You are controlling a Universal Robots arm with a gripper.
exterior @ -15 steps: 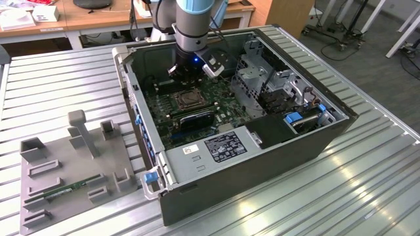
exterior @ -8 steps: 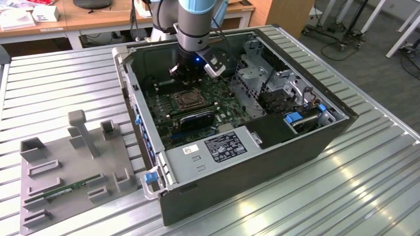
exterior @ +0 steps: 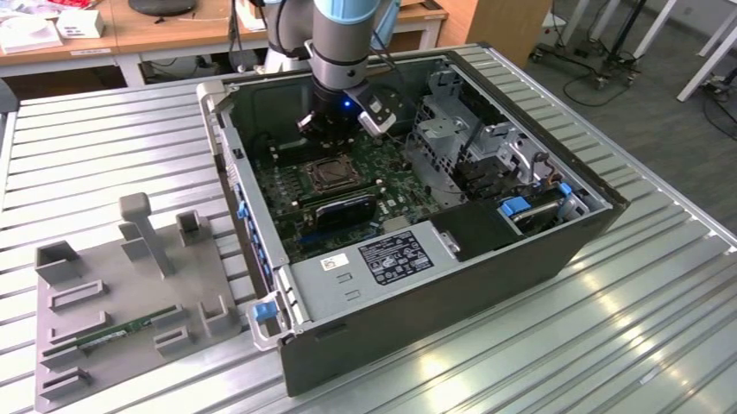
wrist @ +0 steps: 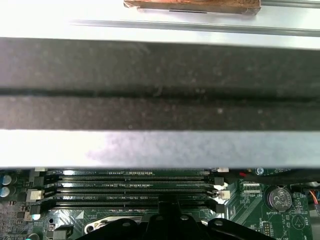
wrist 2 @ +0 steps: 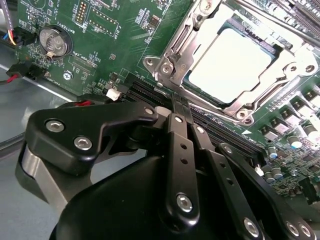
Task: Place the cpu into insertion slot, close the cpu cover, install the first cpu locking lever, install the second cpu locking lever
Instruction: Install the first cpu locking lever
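Closest to my lens, the gripper has its fingers pressed together on nothing, just beside the socket, where the cpu lies under the lowered cpu cover. A skewed approach, I reckon, could scrape the memory slots (they run right beneath the tips).

This is a robotics lab or test workshop. An industrial robot arm reaches into an opened computer case lying on a ribbed metal worktop. Well off to one side of the gripper sits a grey moulded parts fixture. Beyond the gripper stand wooden desks and wheeled equipment stands.
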